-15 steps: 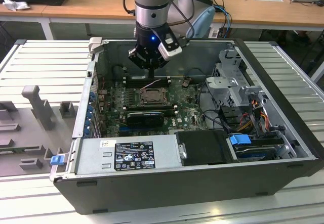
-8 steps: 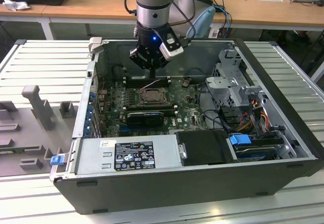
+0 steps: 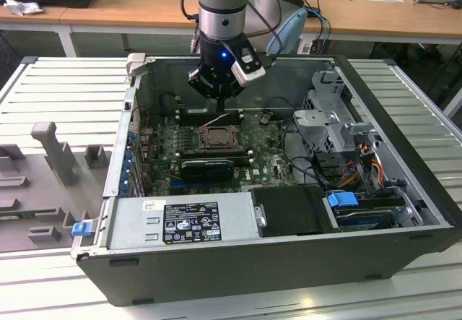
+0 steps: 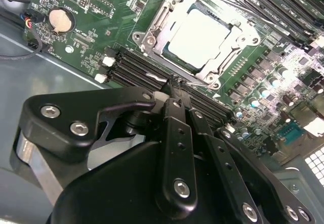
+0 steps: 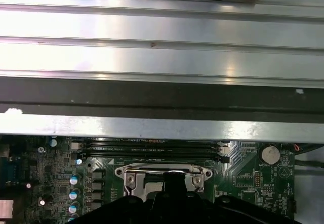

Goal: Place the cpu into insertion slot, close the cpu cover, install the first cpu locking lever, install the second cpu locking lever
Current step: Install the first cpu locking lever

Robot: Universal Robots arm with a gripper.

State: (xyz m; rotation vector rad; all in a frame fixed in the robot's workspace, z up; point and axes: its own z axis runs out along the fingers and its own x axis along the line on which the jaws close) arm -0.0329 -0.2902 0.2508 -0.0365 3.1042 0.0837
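Note:
The cpu (image 4: 200, 32) lies flat in the insertion slot (image 3: 216, 139) on the green board, its silver top showing. The cpu cover (image 4: 152, 38) is folded down around it as a metal frame. A thin wire locking lever (image 4: 195, 84) runs along the socket edge nearest the gripper, and the same lever (image 5: 167, 172) crosses the socket in the first wrist view. My gripper (image 4: 176, 85) hangs low over that edge with its black fingers (image 4: 174, 133) pressed together and the tips right at the lever. In the exterior view the gripper (image 3: 220, 105) hovers just above the socket inside the open case.
Long black memory slots (image 4: 139, 64) flank the socket. A coin battery (image 4: 59, 19) sits on the board. A power supply (image 3: 188, 219), drive cage (image 3: 336, 121) and loose cables (image 3: 361, 162) crowd the case. Grey fixtures (image 3: 50, 143) stand on the slatted table.

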